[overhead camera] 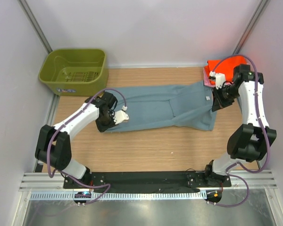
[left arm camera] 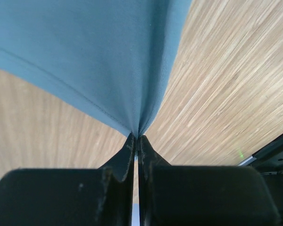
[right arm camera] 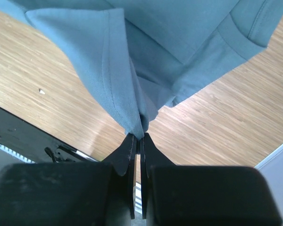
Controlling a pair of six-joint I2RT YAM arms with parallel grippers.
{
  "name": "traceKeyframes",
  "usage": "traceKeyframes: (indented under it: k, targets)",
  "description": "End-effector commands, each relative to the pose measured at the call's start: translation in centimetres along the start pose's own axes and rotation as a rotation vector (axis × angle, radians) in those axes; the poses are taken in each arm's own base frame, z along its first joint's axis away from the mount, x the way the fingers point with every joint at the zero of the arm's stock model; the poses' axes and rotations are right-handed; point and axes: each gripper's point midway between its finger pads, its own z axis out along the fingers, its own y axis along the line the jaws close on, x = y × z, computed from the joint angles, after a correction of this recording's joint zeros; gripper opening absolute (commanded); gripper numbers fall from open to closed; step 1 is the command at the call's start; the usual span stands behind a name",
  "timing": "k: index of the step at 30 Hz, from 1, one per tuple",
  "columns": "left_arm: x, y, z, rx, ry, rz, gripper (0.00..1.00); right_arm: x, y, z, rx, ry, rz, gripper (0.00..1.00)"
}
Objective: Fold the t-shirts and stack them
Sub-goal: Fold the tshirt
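The blue-grey t-shirt [overhead camera: 165,107] is laid out long, left to right, and looks folded in on itself lengthwise, with a few soft creases running down it. Both ends are pinched. The left gripper [left arm camera: 136,137] has its fingers squeezed tight on the shirt's left end, near its front corner, and the cloth tents up from the pinch. The right gripper [right arm camera: 137,136] is clamped just as narrow on a hemmed edge at the shirt's right end, with a stitched hem hanging just past it.

On the near side of the shirt there's a wide strip of bare wooden table [overhead camera: 155,150], so plenty of room there. There's less on the far side, only a narrow band of wood behind the shirt.

Behind the shirt's right end sits a folded orange shirt [overhead camera: 226,66] with a pink edge [overhead camera: 207,81] peeking out under it. It's really close, and the right arm's wrist overlaps it from above. The olive-green basket [overhead camera: 47,70] is behind the shirt's left end, almost touching it.
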Motion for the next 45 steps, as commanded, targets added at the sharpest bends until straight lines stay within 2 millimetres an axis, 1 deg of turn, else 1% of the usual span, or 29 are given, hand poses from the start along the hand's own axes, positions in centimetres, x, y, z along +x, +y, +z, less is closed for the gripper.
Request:
traceKeyframes:
  k: [1, 2, 3, 7, 10, 12, 14, 15, 18, 23, 28, 29, 30, 33, 34, 35, 37, 38, 40, 42, 43, 44, 45]
  targets:
    - [-1.7, 0.5, -3.2, -0.051, -0.076, 0.058, 0.00, 3.3, 2.9, -1.1, -0.052, 0.105, 0.015, 0.02]
    - [-2.2, 0.9, -3.9, -0.067, -0.088, 0.065, 0.00, 2.9, 2.8, -1.0, -0.039, 0.088, 0.004, 0.02]
    - [-2.5, 1.1, -4.1, -0.071, -0.089, 0.074, 0.00, 2.7, 2.9, -1.1, -0.031, 0.074, -0.009, 0.02]
    - [-3.1, 2.0, -4.7, -0.087, -0.073, 0.091, 0.00, 1.1, 2.7, -1.3, 0.010, 0.029, -0.049, 0.02]
    - [-3.8, 2.7, -5.1, -0.114, -0.093, 0.096, 0.00, 0.3, 2.3, -1.7, 0.042, 0.016, -0.068, 0.02]
    - [-4.3, 3.2, -5.3, -0.130, -0.105, 0.092, 0.00, -0.3, 1.9, -1.9, 0.070, 0.006, -0.073, 0.02]
    - [-4.6, 3.5, -5.2, -0.138, -0.111, 0.093, 0.00, -1.2, 1.3, -2.2, 0.104, -0.024, -0.085, 0.01]
    - [-4.4, 4.1, -5.2, -0.164, -0.093, 0.080, 0.00, -1.6, 1.0, -2.5, 0.123, -0.032, -0.090, 0.01]
    - [-4.8, 4.8, -5.2, -0.191, -0.106, 0.072, 0.00, -2.3, 0.2, -2.5, 0.159, -0.034, -0.111, 0.01]
    - [-6.0, 6.8, -5.6, -0.255, -0.134, 0.043, 0.00, -4.3, -1.1, -2.8, 0.230, -0.081, -0.166, 0.01]
    - [-7.6, 9.4, -6.0, -0.336, -0.162, 0.008, 0.00, -6.7, -1.7, -1.8, 0.235, -0.103, -0.186, 0.01]
    - [-8.0, 10.1, -6.5, -0.356, -0.175, -0.004, 0.00, -7.3, -1.8, -1.9, 0.241, -0.118, -0.188, 0.01]
    - [-8.2, 10.6, -6.5, -0.369, -0.180, -0.015, 0.00, -7.6, -1.9, -1.6, 0.240, -0.120, -0.191, 0.01]
    - [-8.1, 12.8, -6.4, -0.440, -0.165, -0.056, 0.00, -8.9, -2.7, -1.3, 0.264, -0.147, -0.201, 0.01]
    - [-7.8, 13.4, -6.1, -0.456, -0.140, -0.066, 0.00, -9.1, -3.0, -1.3, 0.272, -0.153, -0.208, 0.01]
    - [-7.8, 13.9, -6.3, -0.471, -0.142, -0.076, 0.00, -9.4, -3.2, -1.2, 0.277, -0.157, -0.212, 0.01]
    - [-7.9, 14.5, -6.0, -0.475, -0.145, -0.099, 0.00, -10.0, -3.7, -0.9, 0.287, -0.170, -0.217, 0.01]
    - [-7.9, 15.1, -6.4, -0.487, -0.153, -0.117, 0.00, -10.3, -3.9, -0.8, 0.291, -0.177, -0.214, 0.01]
    - [-7.8, 15.7, -6.4, -0.496, -0.151, -0.133, 0.00, -10.8, -4.5, -0.5, 0.303, -0.184, -0.215, 0.01]
    - [-7.1, 16.7, -6.0, -0.503, -0.134, -0.163, 0.00, -11.5, -5.2, -0.2, 0.325, -0.196, -0.210, 0.01]
    - [-7.3, 16.9, -6.2, -0.507, -0.138, -0.164, 0.00, -11.7, -5.4, 0.0, 0.325, -0.198, -0.210, 0.01]
    - [-7.0, 17.2, -5.7, -0.507, -0.124, -0.168, 0.00, -11.9, -5.6, 0.1, 0.328, -0.201, -0.207, 0.01]
    - [-7.1, 17.6, -5.7, -0.512, -0.123, -0.170, 0.00, -12.2, -5.7, 0.2, 0.326, -0.207, -0.205, 0.01]
